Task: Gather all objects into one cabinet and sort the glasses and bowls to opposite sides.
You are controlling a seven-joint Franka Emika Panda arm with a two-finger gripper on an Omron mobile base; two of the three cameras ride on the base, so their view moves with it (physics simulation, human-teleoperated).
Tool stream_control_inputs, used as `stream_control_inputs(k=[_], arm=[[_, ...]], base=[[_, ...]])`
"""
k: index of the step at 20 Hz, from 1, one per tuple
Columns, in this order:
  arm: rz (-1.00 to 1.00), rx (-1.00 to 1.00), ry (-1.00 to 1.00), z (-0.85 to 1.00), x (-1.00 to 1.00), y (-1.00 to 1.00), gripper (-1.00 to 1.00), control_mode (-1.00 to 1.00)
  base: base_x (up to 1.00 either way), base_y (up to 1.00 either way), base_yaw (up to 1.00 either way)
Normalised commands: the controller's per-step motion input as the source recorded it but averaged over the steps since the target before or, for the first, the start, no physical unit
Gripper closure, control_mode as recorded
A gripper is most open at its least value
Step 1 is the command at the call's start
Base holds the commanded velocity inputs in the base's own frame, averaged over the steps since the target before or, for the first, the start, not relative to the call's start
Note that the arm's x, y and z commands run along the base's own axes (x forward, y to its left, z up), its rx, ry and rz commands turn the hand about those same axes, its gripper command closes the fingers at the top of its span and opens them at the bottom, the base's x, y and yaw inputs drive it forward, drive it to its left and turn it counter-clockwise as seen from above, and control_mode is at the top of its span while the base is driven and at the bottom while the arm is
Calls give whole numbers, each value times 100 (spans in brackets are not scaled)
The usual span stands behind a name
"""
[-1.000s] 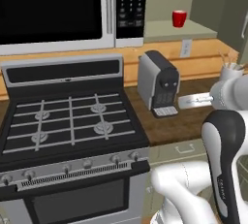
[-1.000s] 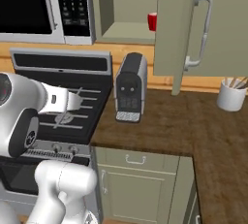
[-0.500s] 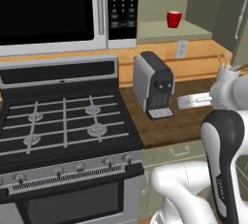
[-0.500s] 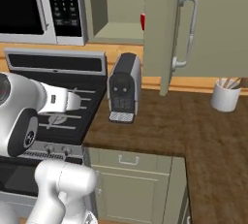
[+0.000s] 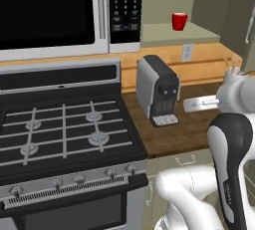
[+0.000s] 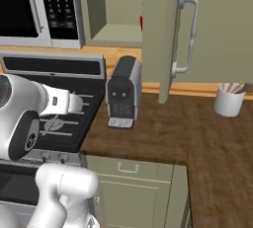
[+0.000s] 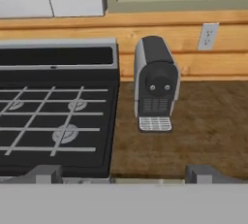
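Pincer (image 7: 124, 174) is hanging wide open and empty over the bench's front edge facing the coffee machine (image 7: 155, 89), while the red cup (image 5: 179, 21) is sitting on the open cabinet's (image 6: 160, 34) shelf, likely light, rigid, slick—grip its sides.

We see flat, even rendered light with no clear source. Soft shadow sits inside the open cabinet (image 6: 113, 10) and beside the coffee machine (image 5: 158, 90). No glare; the microwave door (image 5: 47, 10) reads solid black. Edges look slightly soft, undistorted.
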Motion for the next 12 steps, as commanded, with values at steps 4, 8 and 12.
stream_control_inputs(k=[4, 8, 12], arm=[[0, 0, 0, 0, 0, 0, -100, 100], [0, 0, 0, 0, 0, 0, -100, 100], [0, 0, 0, 0, 0, 0, -100, 100]], base=[[26, -4, 0], [37, -29, 0], [33, -21, 0]])
